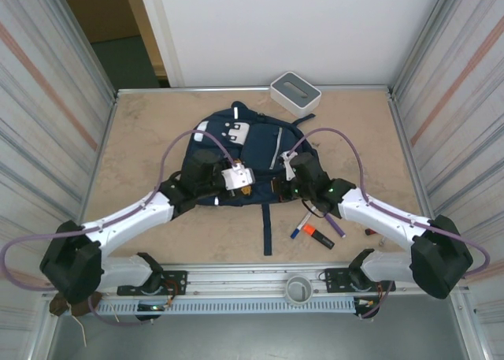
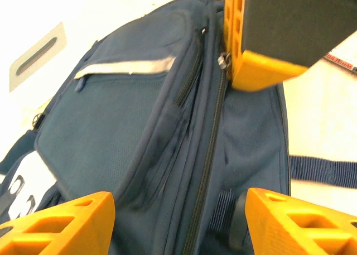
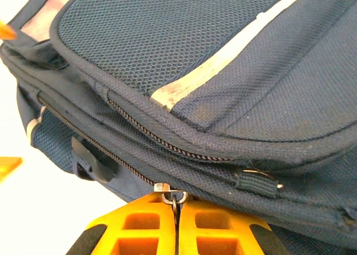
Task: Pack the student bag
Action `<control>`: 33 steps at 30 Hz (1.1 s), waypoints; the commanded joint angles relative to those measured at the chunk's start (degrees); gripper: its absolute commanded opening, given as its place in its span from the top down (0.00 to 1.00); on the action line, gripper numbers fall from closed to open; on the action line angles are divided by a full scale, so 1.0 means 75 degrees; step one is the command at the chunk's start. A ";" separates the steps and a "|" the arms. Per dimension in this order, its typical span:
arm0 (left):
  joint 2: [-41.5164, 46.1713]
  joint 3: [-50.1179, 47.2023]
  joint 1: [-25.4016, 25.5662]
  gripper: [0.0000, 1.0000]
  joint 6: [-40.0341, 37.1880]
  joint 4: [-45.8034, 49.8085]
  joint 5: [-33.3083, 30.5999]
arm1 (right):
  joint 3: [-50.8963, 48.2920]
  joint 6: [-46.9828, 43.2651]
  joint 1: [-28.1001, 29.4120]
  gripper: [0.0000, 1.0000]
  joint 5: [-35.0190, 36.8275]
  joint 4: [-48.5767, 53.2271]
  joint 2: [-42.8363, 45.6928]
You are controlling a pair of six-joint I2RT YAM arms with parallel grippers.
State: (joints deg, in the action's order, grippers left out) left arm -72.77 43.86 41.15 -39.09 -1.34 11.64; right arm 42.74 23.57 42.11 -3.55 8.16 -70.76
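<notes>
Student bag (image 1: 262, 149): navy backpack lying flat in the middle of the table, nearer the far edge than the near edge, with its front pocket facing up.
Table (image 1: 142, 139): pale, mottled top with metal walls along its left and right edges.
White patches (image 1: 239, 131): on the end of the bag that points to the far edge.
Strap (image 1: 267, 230): dark, running from the bag's near end straight toward the near edge.
Reflective strip (image 3: 223, 62): thin and pale, crossing the mesh of the front pocket.
Main zipper (image 2: 207, 152): teeth closed along the stretch seen from the left wrist, running between the two orange fingers.
Left end effector (image 2: 178, 213): jaws wide apart, one finger on each side of the zipper line, low over the bag and holding nothing. Whether the fingers touch the fabric cannot be told.
Right end effector (image 3: 176, 213): jaws pressed together at the bag's side seam, pinching the zipper pull.
Zipper pull (image 3: 174, 198): small metal ring and tab, clamped between the right fingers.
Box (image 1: 295, 92): white-grey and rectangular, at the far edge right of centre, apart from the bag.
Blue marker (image 1: 300, 226): on the table just right of the strap, between the bag and the near edge.
Orange highlighter (image 1: 319, 235): just beside the blue marker, on the side toward the right edge.
</notes>
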 commanded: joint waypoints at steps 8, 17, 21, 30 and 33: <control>-0.1020 0.0393 0.0010 0.63 -0.0317 -0.0739 -0.0147 | 0.0412 0.0249 0.0334 1.00 -0.0331 -0.0519 0.0014; -0.0347 -0.0235 -0.0918 1.00 0.0032 -0.0899 0.0544 | 0.0197 -0.0084 -0.0263 1.00 0.0325 0.0525 0.0321; 0.0176 -0.0661 -0.1409 1.00 0.0114 -0.0890 0.0681 | 0.0239 -0.0066 -0.0746 1.00 0.0616 0.1142 0.0491; 0.1241 -0.0984 -0.1915 0.61 0.0244 -0.0437 0.1060 | 0.0500 0.0045 -0.0288 1.00 -0.0093 0.0398 0.0306; 0.1461 -0.0845 -0.1319 0.47 0.0330 -0.0222 0.1041 | 0.0728 0.0110 0.0015 1.00 -0.0184 0.0189 0.0125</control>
State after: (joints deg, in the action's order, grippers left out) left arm -64.38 35.81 28.51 -38.26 -3.68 20.27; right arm 44.91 23.75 40.69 -5.37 10.96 -69.10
